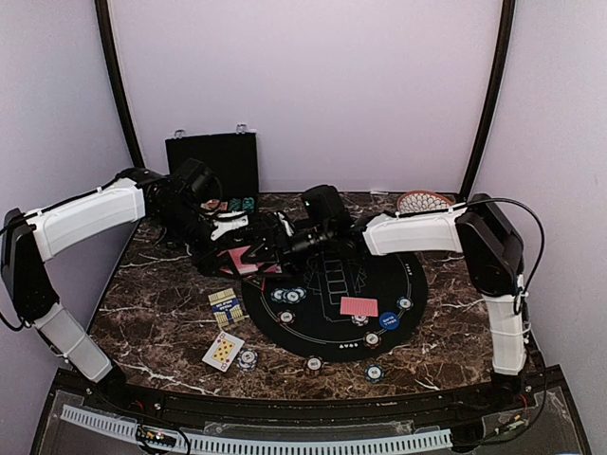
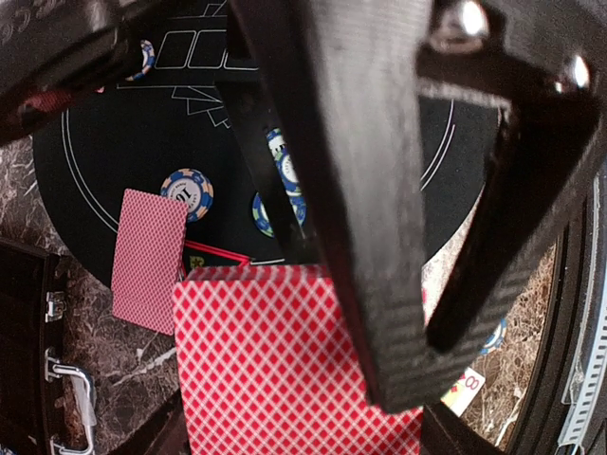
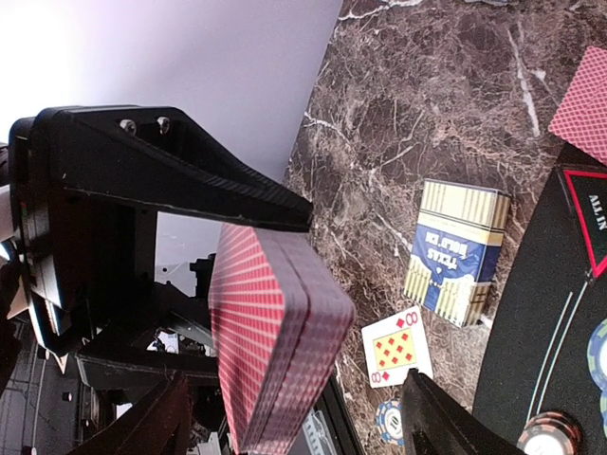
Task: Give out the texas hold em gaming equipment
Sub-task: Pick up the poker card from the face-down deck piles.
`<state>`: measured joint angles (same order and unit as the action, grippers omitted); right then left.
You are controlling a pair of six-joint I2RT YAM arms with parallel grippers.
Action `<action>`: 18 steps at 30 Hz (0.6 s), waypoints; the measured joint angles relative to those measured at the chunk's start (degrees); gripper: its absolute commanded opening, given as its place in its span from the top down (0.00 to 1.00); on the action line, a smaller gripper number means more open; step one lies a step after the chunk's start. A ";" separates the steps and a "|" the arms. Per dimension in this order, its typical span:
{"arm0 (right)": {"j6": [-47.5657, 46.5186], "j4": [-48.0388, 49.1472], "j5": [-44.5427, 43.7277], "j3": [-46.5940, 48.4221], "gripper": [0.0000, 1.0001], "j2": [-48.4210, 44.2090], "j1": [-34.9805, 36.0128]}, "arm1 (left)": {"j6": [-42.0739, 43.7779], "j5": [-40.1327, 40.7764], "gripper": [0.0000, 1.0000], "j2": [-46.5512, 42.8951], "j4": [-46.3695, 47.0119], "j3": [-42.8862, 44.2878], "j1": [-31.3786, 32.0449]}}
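My left gripper (image 1: 226,250) is shut on a deck of red-backed playing cards (image 2: 270,365) and holds it over the mat's left rim. The deck (image 3: 275,327) also stands edge-on between the fingers of my right gripper (image 3: 299,389), which is open around it without a visible grip. One right finger (image 2: 375,190) crosses in front of the left wrist view. On the black round mat (image 1: 332,332) lie a face-down card (image 1: 358,306), a blue button (image 1: 389,319) and striped chips (image 1: 289,295). A face-up eight of diamonds (image 3: 396,349) lies on the marble, with a chip (image 1: 247,358) beside it.
A blue and cream card box (image 1: 225,306) lies left of the mat. The black chip case (image 1: 213,163) stands open at the back wall. A patterned plate (image 1: 424,201) sits at the back right. More chips (image 1: 374,373) lie along the mat's near rim.
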<state>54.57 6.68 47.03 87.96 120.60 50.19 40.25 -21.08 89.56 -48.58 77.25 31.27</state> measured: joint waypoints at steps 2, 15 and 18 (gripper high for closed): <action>0.20 0.00 0.63 1.49 0.23 1.16 0.31 | 0.00 -0.24 1.00 0.26 0.00 0.55 0.00; 0.42 -0.92 2.08 8.02 0.29 6.29 1.40 | -0.02 -0.87 1.00 0.59 -0.96 1.60 0.00; 0.20 -1.68 1.99 8.02 0.33 6.40 1.36 | -0.02 -0.87 1.00 0.61 -1.29 1.60 0.00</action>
<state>54.76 4.99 49.01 95.98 127.00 51.55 40.23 -21.96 90.17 -49.87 78.85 31.27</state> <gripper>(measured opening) 0.703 0.688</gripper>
